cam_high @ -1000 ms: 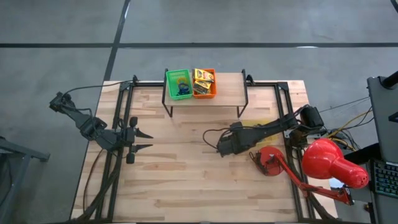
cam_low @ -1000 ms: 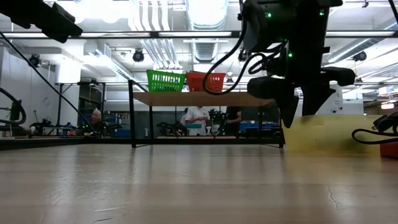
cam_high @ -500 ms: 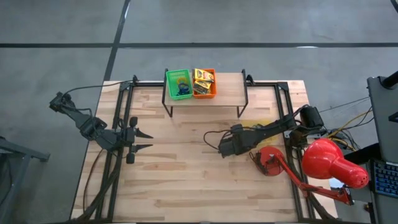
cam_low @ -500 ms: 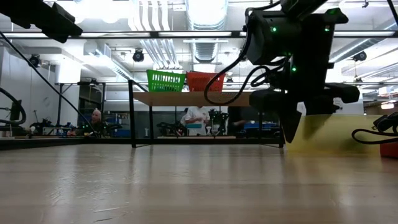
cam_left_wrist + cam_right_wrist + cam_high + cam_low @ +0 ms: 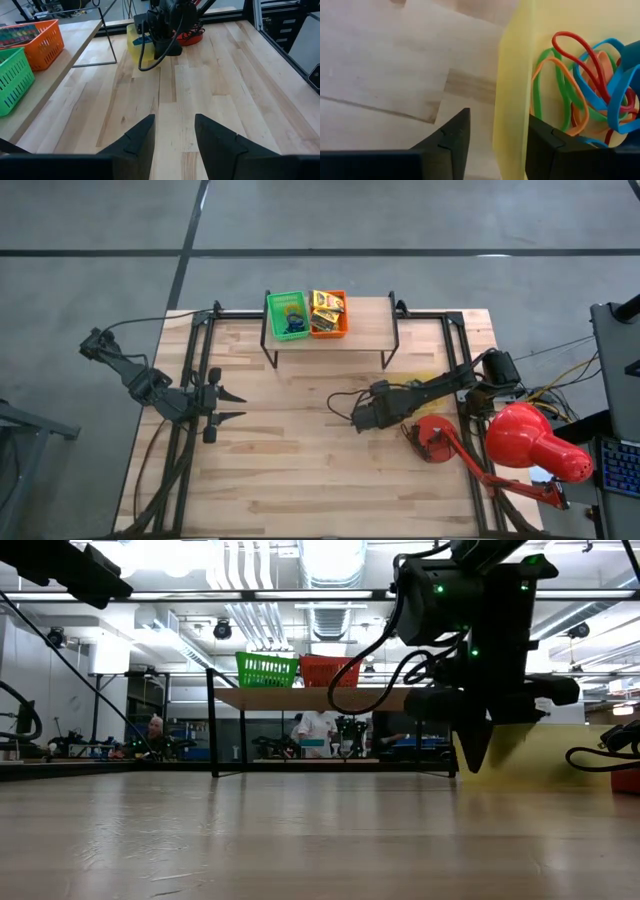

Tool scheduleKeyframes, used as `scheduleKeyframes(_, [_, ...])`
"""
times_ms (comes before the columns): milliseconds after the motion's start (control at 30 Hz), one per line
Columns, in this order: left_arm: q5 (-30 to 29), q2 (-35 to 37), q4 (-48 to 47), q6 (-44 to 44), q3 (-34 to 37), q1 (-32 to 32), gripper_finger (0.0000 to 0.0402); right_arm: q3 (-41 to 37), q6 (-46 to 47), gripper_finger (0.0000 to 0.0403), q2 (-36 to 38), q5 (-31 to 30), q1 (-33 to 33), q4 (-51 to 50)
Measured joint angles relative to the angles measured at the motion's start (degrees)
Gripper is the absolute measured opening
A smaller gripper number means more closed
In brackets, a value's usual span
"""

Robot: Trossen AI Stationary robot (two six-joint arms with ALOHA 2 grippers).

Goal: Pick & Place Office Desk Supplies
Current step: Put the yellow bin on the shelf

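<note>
We're looking down past the right gripper (image 5: 492,137), whose jaws straddle the yellow tray's wall (image 5: 512,75): one finger outside over bare wood, the other inside. They stand partly apart, and we can't tell whether they pinch the wall or just bracket it. Just past the inner finger lies the tangle of bands (image 5: 585,85), red, blue, green and orange loops inside the tray. We judge the next move turns on that: the bands sit on the inner finger's side, so the gripper would need to shift over the wall to reach them.

Farther off, the shelf carries a green tray (image 5: 287,315) and an orange tray (image 5: 329,313) with printed boxes (image 5: 326,306); their lettering is too small to read.

The left gripper (image 5: 228,406) waits well away, fingers parted and empty, so the right arm is plainly nearer.
</note>
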State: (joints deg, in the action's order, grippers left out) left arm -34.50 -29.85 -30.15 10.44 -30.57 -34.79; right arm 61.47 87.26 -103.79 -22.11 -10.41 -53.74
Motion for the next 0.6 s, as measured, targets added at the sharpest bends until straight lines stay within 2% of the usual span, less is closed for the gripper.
scheduleKeyframes(600, [0.00, 0.00, 0.02, 0.00, 0.00, 0.00, 0.0141, 0.00, -4.11, 0.0013, 0.00, 1.63, -0.04, -0.27])
